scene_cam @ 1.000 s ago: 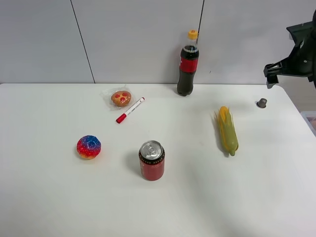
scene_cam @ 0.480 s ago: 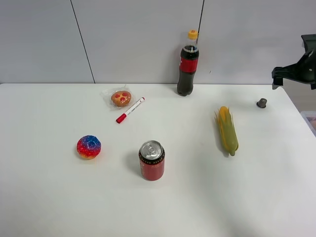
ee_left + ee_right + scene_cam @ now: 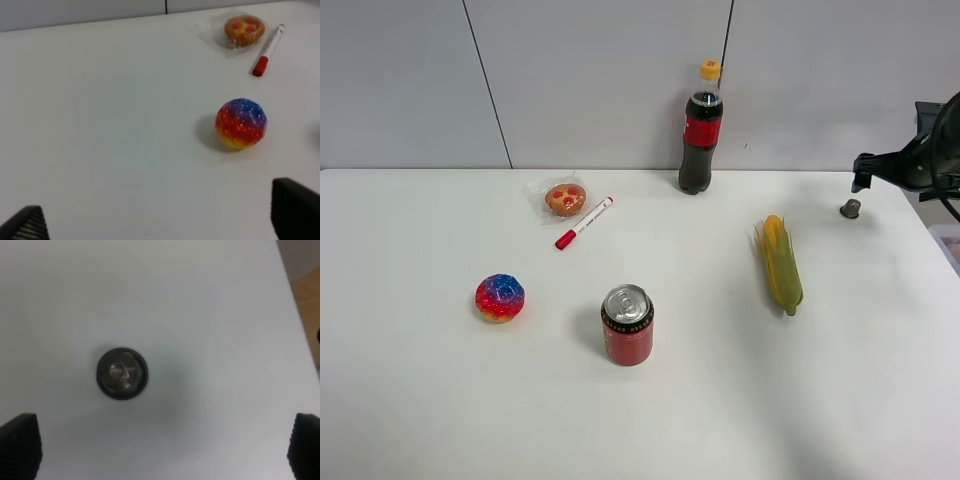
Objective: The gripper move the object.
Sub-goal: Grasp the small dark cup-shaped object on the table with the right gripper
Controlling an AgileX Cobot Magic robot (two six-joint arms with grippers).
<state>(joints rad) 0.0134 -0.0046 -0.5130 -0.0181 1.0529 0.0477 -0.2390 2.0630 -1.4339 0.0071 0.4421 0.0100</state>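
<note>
Here, a white worktop [image 3: 440, 400] is shown from a high camera, with a cola bottle [image 3: 701, 130] standing upright at its far edge. The object [image 3: 850, 208], a tiny dark grey-brown cup, is set well to the right of the cola bottle and a little nearer the camera, close to the worktop's right edge. It rests on the worktop and is touched by nothing.

The right end effector [image 3: 895, 166] is held in the air near the object, farther right of the cola bottle. In the right wrist view the object [image 3: 122, 372] is seen from straight above as a dark ring with a paler centre. There the right end effector [image 3: 161, 449] is spread wide. Only its black fingertips [image 3: 19, 446] are caught at the frame's edges, and both are well apart from the object.

The left end effector [image 3: 160, 220] is likewise spread, with nothing between its tips. A rainbow ball [image 3: 241, 123] and a red marker [image 3: 267, 50] lie in its view, both left of the cola bottle.

A corn cob [image 3: 781, 262] and a soda can [image 3: 628, 324] are placed nearer the camera than the cola bottle.

The task is judged barely begun: the object is lined up but not gripped. Lowering, closing, carrying and setting down are all left to do.
</note>
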